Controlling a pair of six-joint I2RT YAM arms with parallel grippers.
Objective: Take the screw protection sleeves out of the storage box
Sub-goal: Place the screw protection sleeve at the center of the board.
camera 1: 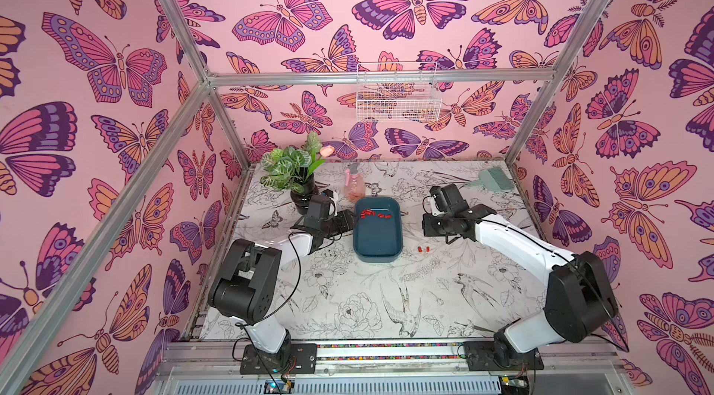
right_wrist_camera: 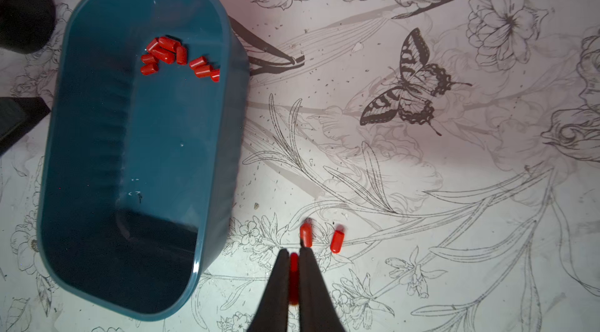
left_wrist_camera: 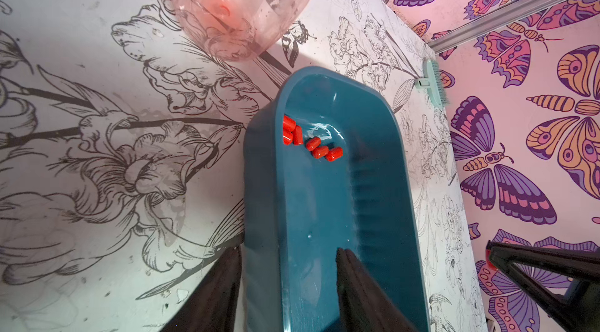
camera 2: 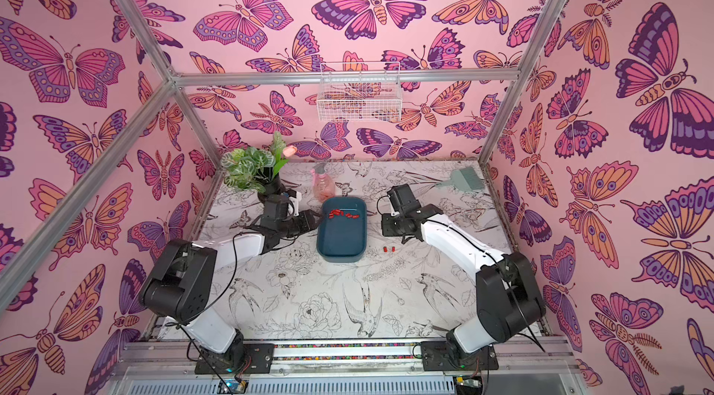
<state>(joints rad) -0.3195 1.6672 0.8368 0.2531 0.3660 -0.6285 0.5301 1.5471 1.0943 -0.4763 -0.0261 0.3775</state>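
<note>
While the right end effector (right_wrist_camera: 293, 250) sits just right of the storage box (camera 1: 376, 242), off its near right corner, its fingers stand almost together. They pinch one held sleeve (right_wrist_camera: 293, 265) lengthwise between them. Two loose sleeves (right_wrist_camera: 337, 241) lie side by side on the worktop (camera 1: 367, 296) just beyond those fingertips, outside the box. Both top views show them there.

The teal box stands mid-worktop between the two arms, its long sides running near to far. The other screw protection sleeves (right_wrist_camera: 162, 54) are bunched at its far end. I count nine in the right wrist view: six heaped toward the left and three in a short row toward the right. The left wrist view shows only six, as the box wall hides some. That makes twelve red caps in all.

The left end effector (left_wrist_camera: 289, 249) is at the box's left wall with its jaws about half apart. One dark finger is outside the wall and one is over the inside. Whether they press the wall I cannot tell.

Around the box are:
- One potted plant (camera 1: 288, 169) with a single pink bloom, at the far left.
- One pink spray bottle (camera 1: 354, 184), just beyond the box's far left corner.
- One pale green comb (camera 1: 492, 179), at the far right.
- One white wire basket (camera 1: 398, 93), hung on the far wall.

The worktop is printed with line-drawn flowers, birds and butterflies.
</note>
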